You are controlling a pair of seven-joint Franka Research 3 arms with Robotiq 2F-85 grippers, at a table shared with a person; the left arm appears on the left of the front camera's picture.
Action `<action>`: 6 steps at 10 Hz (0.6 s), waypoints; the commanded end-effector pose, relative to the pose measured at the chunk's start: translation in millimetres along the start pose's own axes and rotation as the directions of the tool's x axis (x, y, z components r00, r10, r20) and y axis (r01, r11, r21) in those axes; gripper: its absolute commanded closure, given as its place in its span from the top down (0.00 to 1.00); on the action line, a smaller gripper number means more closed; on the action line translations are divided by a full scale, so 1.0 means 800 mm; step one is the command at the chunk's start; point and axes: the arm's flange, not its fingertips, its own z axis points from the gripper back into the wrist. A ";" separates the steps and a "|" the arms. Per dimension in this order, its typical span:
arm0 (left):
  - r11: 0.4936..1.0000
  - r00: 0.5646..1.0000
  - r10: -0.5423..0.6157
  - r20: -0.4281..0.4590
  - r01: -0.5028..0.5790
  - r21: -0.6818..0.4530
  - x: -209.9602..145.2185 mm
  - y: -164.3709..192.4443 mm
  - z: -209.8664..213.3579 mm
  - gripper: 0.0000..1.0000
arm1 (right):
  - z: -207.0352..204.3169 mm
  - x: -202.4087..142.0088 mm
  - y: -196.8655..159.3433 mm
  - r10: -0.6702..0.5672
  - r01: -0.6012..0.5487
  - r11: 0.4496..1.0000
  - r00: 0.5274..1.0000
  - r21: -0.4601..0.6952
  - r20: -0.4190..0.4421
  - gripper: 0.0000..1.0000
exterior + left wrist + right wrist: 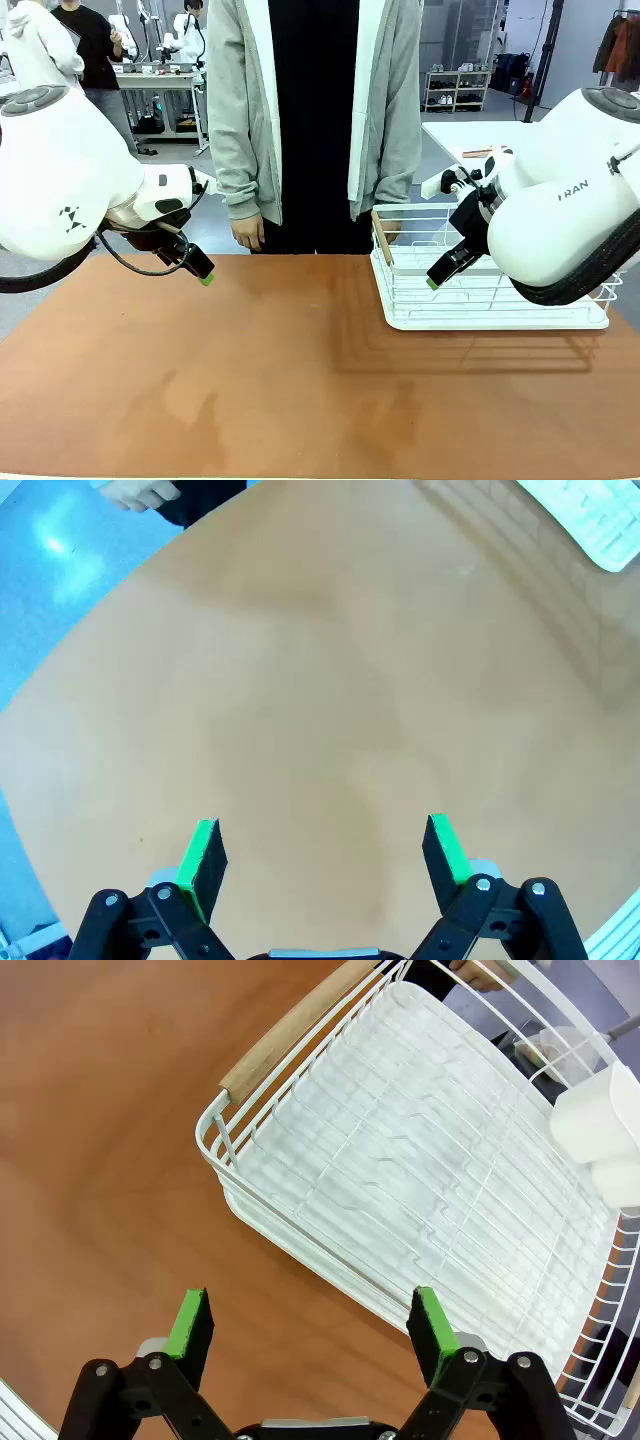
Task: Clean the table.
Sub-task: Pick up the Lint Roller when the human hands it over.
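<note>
The table (300,380) has a bare reddish-brown top that spans the front view. My left gripper (200,272) hangs over its far left part, well above the surface. In the left wrist view this gripper (322,852) is open, and between its green pads (203,852) lies only bare tabletop (320,680). My right gripper (440,272) hovers at the near left corner of a white wire dish rack (495,300). In the right wrist view that gripper (312,1322) is open and empty above the table (100,1160), right at the rack's near rim (290,1225).
The rack has a wooden handle (295,1025) on its left end and a white cup holder (600,1125) on its far side. A person (315,120) stands at the table's far edge, with a hand (245,232) hanging near it and another (385,225) by the rack.
</note>
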 end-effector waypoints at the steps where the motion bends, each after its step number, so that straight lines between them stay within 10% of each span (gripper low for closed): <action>1: 1.000 1.000 0.000 0.000 0.000 0.000 0.000 0.000 0.000 1.00 | 0.000 0.000 0.000 0.000 0.000 1.000 1.000 0.000 0.000 1.00; 6: 1.000 1.000 0.000 0.000 0.000 0.000 0.000 0.000 0.000 1.00 | 0.000 0.000 0.000 0.000 0.000 1.000 1.000 0.000 0.000 1.00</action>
